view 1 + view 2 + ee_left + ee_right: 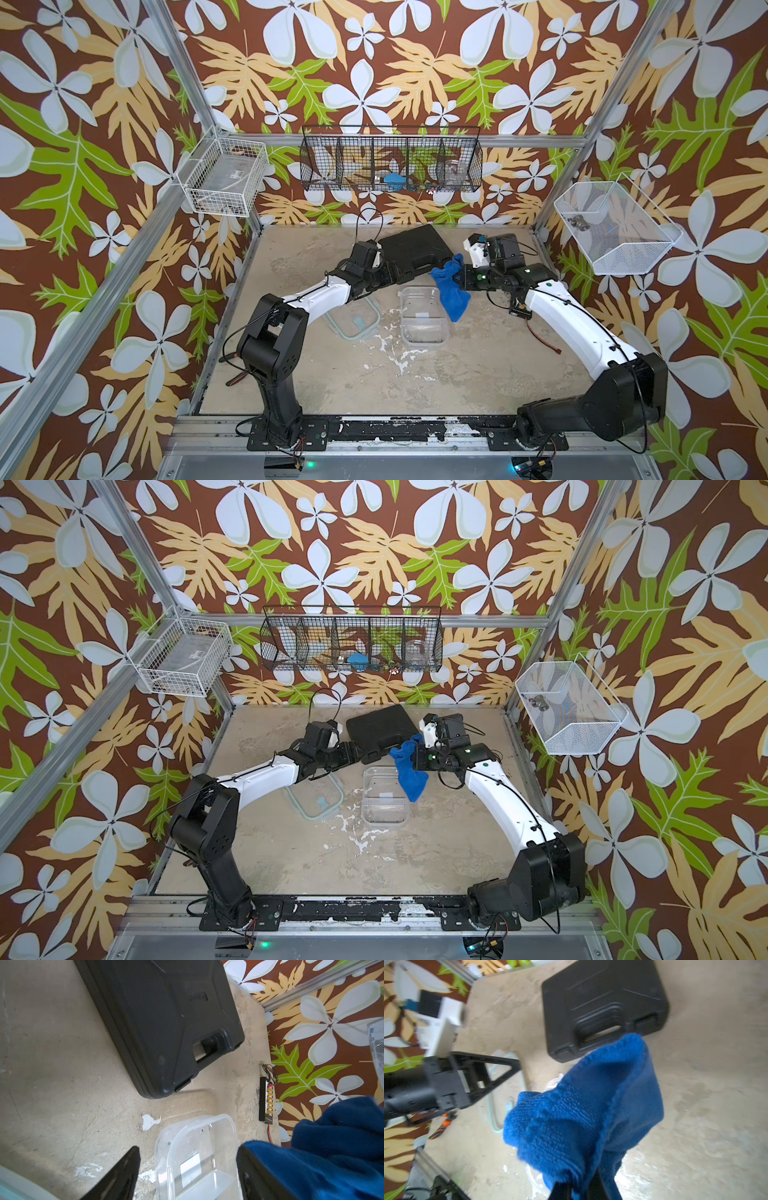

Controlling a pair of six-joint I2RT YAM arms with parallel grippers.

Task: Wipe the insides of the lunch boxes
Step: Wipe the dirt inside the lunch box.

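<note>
Right gripper (pixel 578 1190) clamped on blue cloth (pixel 451 291); the cloth hangs over the far right corner of the clear tub (pixel 424 320), mid-worktop (pixel 332 382). Left gripper (pixel 188 1149) has its jaws apart and empty, near the tub's far end. Lid (pixel 357 318) lies beside the tub, partly hidden under the left arm. Right wrist view is blurred.

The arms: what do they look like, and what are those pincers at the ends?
The left arm and right arm match: chunky black joints, a smooth white forearm shell, thin black cables running along it. The right arm's shell bears a small green dot. The left gripper has two black, tapering, finely textured fingers.
</note>
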